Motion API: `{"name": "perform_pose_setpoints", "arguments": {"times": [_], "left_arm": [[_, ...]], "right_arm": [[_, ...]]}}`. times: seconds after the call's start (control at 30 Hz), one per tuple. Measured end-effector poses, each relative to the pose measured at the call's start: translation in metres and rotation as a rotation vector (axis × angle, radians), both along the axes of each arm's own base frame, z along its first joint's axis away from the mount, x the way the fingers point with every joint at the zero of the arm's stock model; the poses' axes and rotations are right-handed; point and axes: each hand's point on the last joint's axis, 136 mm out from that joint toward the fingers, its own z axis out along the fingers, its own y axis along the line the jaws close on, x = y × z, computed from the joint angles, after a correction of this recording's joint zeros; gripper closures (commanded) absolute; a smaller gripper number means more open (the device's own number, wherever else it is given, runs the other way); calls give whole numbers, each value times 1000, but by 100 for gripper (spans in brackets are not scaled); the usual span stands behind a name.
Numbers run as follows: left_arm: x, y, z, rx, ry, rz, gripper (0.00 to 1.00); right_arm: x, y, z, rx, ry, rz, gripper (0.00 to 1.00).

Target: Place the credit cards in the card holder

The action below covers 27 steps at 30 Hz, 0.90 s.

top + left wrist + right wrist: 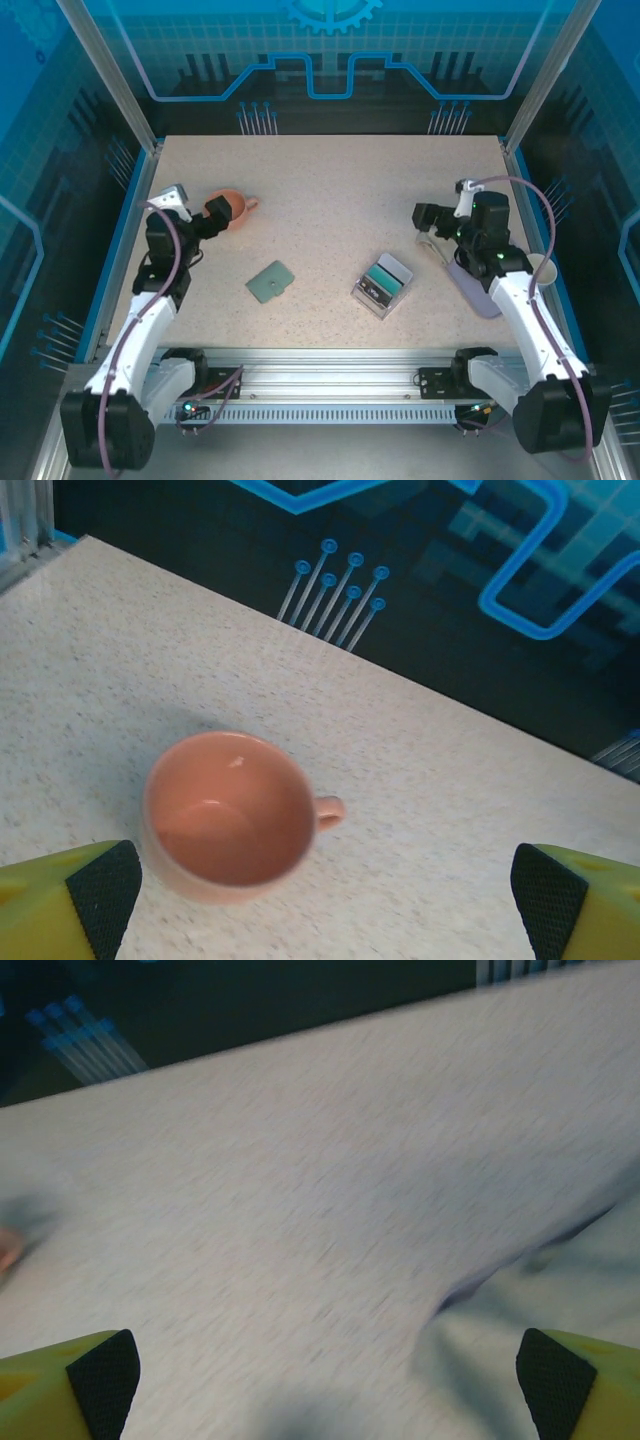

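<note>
Seems not started: credit cards (388, 271) in the clear box (358, 296) on the desk (320, 180), card holder (271, 281) closed, lying apart to its left. Left fingers (100, 895) wide above a pink cup (230, 815); right fingers (100, 1380) wide, empty.
</note>
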Motion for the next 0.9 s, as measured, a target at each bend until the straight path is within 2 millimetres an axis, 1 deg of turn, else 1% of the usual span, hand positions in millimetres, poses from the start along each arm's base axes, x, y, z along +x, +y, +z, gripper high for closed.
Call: {"name": "perform_pose_setpoints", "arguments": {"times": [0.03, 0.07, 0.2, 0.27, 0.3, 0.37, 0.47, 0.5, 0.57, 0.73, 0.8, 0.9], "left_arm": [[-5, -6, 1, -33, 11, -27, 1], [-9, -14, -2, -73, 34, -62, 1], [-27, -50, -31, -211, 187, -227, 1], [-36, -64, -42, -247, 251, -283, 1], [-41, -71, -46, -258, 277, -308, 1], [-49, -84, -52, -273, 320, -351, 1], [-58, -97, -64, -290, 389, -382, 1], [-60, -99, -69, -294, 413, -384, 1], [-63, -100, -81, -295, 466, -374, 1], [-69, -100, -109, -289, 588, -351, 1], [-72, -102, -121, -280, 636, -349, 1], [-75, -106, -138, -269, 707, -353, 1]], "right_arm": [[-11, 8, -9, 42, 56, 26, 0], [-24, 16, -23, 85, 131, 44, 0], [-78, 30, -79, 183, 407, 28, 0], [-104, 35, -103, 215, 509, 16, 0], [-116, 39, -114, 236, 555, 17, 0], [-133, 48, -130, 273, 629, 28, 0], [-151, 65, -145, 297, 712, 68, 0], [-154, 71, -147, 300, 729, 86, 0], [-155, 83, -147, 313, 740, 119, 0], [-145, 105, -153, 343, 761, 150, 0], [-138, 113, -155, 350, 768, 155, 0], [-121, 125, -153, 362, 771, 161, 0]]}}
